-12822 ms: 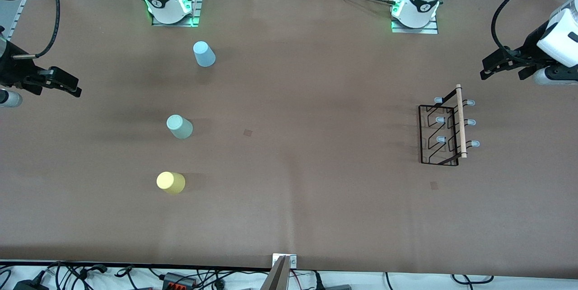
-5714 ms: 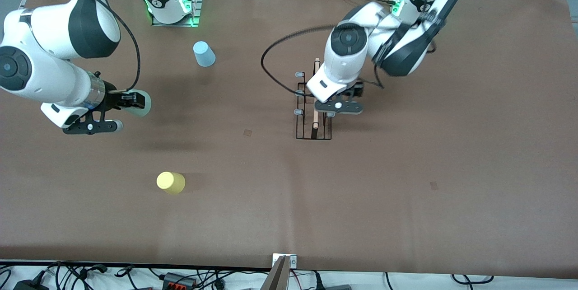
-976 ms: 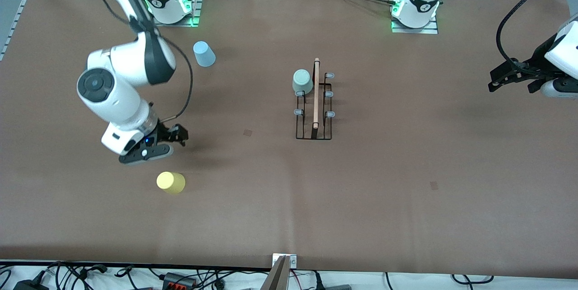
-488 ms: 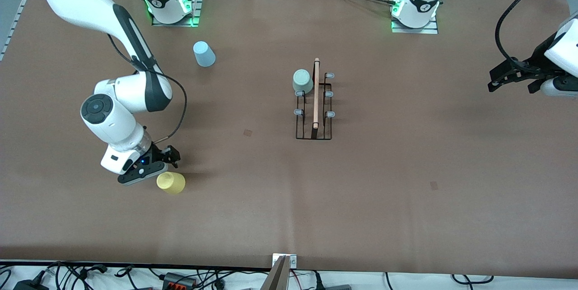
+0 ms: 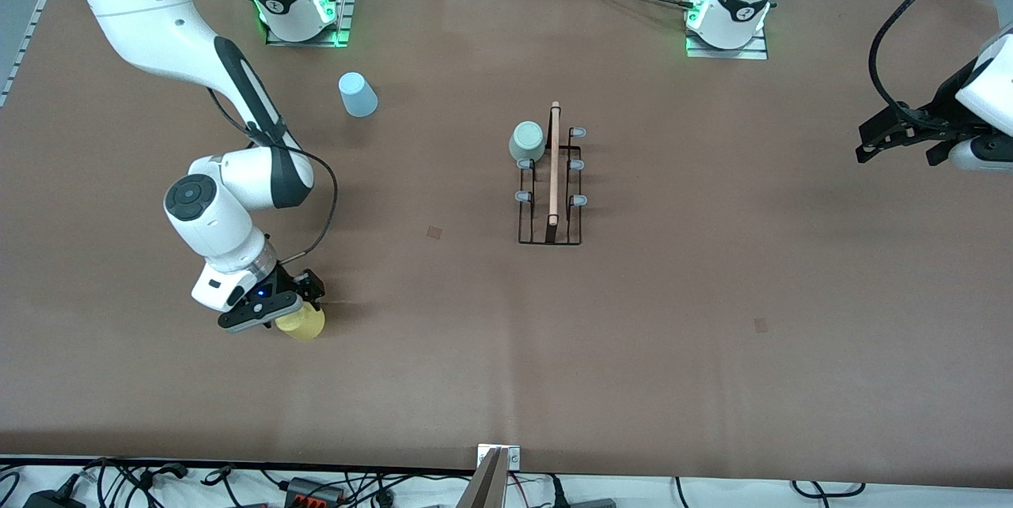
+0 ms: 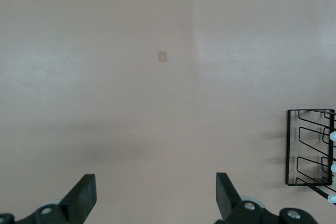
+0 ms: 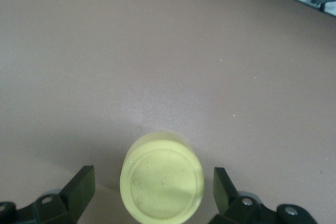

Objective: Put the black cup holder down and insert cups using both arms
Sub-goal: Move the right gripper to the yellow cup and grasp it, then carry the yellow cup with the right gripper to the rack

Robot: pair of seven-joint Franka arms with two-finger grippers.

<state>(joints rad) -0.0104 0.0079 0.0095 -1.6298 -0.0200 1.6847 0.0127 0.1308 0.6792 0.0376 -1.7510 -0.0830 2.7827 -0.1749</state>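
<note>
Yellow cup [image 7: 162,183] upside down between spread fingers of right gripper [image 5: 294,305], untouched, toward the right arm's end, nearer front edge. Sage green cup [image 5: 528,142] on black cup holder [image 5: 549,176], mid-table. Left gripper [image 6: 156,198] parked at the left arm's end, fingers apart.

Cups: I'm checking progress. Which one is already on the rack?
The sage green cup, on the black cup holder; yellow and blue sit on the table.
</note>
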